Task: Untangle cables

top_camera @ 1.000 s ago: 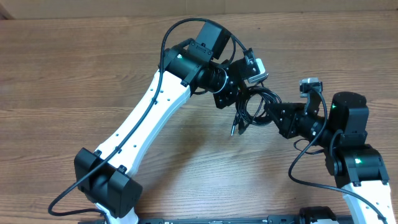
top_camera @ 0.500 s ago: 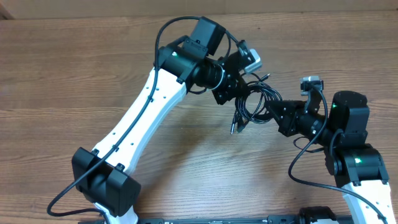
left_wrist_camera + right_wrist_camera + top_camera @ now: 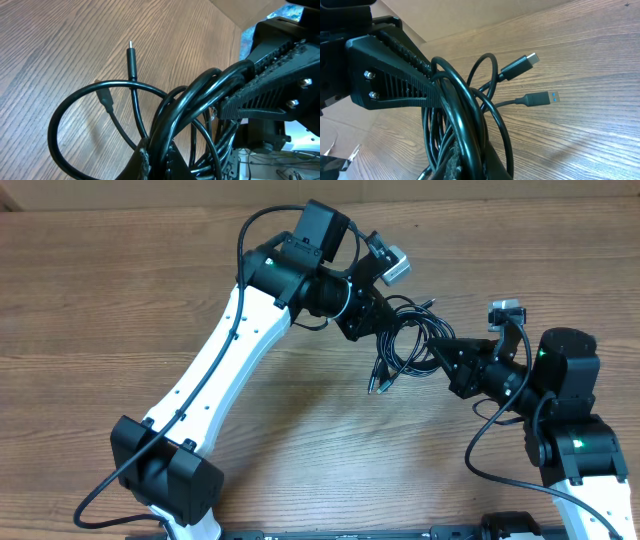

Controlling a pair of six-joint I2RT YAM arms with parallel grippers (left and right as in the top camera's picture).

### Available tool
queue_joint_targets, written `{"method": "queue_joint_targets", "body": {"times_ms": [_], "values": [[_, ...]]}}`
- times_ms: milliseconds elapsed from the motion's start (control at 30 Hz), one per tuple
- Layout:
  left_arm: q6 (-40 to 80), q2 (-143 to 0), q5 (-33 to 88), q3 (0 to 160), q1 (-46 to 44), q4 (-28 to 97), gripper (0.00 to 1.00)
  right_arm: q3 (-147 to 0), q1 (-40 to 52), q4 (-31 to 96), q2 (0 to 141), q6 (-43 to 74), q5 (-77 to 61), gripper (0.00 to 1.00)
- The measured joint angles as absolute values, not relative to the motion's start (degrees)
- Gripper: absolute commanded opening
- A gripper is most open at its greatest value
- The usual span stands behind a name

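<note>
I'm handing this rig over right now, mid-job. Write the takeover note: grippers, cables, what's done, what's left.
Left gripper: shut on the cables, gripping the bundle from its left side.
Right gripper: shut on the same bundle from the right. The two grippers sit close together.
Cables: one tangle of overlapping black loops held between the arms over the table. Free ends stick out, including a blue-tipped USB plug and a smaller plug.
Done: both arms have hold of the bundle.
Left: all the separating; no cable is free of the tangle yet.
</note>
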State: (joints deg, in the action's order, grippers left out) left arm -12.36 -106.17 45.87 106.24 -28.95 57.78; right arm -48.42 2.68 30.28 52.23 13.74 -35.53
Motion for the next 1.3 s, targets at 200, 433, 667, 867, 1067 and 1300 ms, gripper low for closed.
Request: {"method": "queue_joint_targets", "body": {"times_ms": [200,433,667,867,1067,1300], "values": [[-13.17,-106.17,47.09,106.24,-28.47,57.71,0.04,-48.42,2.68,28.86,52.23,15.70,-35.46,0.04],[-21.80,-106.17,51.70,106.26,-27.14,60.49,0.04,-48.42,2.87,28.01,51.79,18.24,-35.14,0.04],[-27.57,-106.17,52.93,106.45,-26.57,62.96,0.04,-48.42,3.14,27.33,51.68,19.49,-35.18,0.04],[-28.45,-106.17,52.77,106.56,-26.48,62.04,0.04,-48.42,2.63,26.96,51.70,20.97,-35.55,0.04],[-19.40,-106.17,50.72,106.56,-26.48,57.91,0.04,-48.42,0.75,26.52,51.70,22.09,-36.67,0.04],[-7.55,-106.17,49.56,106.54,-26.37,52.23,0.04,-48.42,-0.36,27.03,51.70,22.72,-36.45,0.04]]}}
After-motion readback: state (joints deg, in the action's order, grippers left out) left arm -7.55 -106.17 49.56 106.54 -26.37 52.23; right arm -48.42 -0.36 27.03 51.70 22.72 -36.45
